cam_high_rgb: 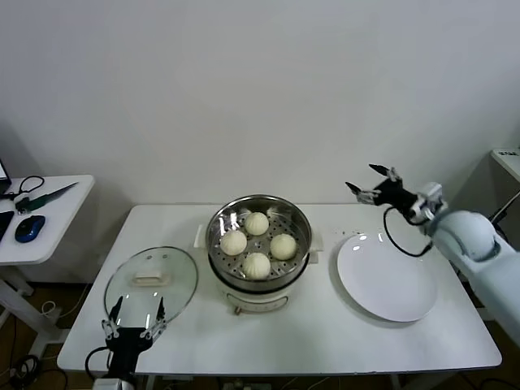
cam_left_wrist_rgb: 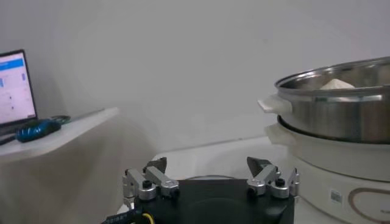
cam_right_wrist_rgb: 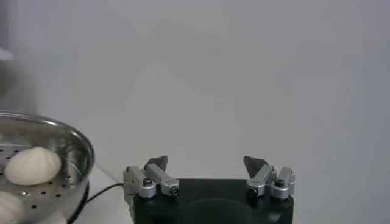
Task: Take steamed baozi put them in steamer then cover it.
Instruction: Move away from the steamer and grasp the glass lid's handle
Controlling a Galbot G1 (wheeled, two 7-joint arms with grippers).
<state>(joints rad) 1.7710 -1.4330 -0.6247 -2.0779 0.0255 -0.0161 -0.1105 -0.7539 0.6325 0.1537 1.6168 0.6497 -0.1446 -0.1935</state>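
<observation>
We are seeing the steamer (cam_high_rgb: pixel 259 248) sitting mid-table, the cover (cam_high_rgb: pixel 151 282) lying just left, four baozi (cam_high_rgb: pixel 257 223) resting inside. Our right gripper (cam_high_rgb: pixel 372 182) is hovering spread above the plate (cam_high_rgb: pixel 388 280); left gripper (cam_high_rgb: pixel 135 315) spread by the cover.

A white table (cam_high_rgb: pixel 203 345) is seen carrying three things: the steamer (cam_high_rgb: pixel 258 276) at its middle, the cover (cam_high_rgb: pixel 151 282) laid flat near the left front edge, and a white plate (cam_high_rgb: pixel 387 280) on the right.
</observation>
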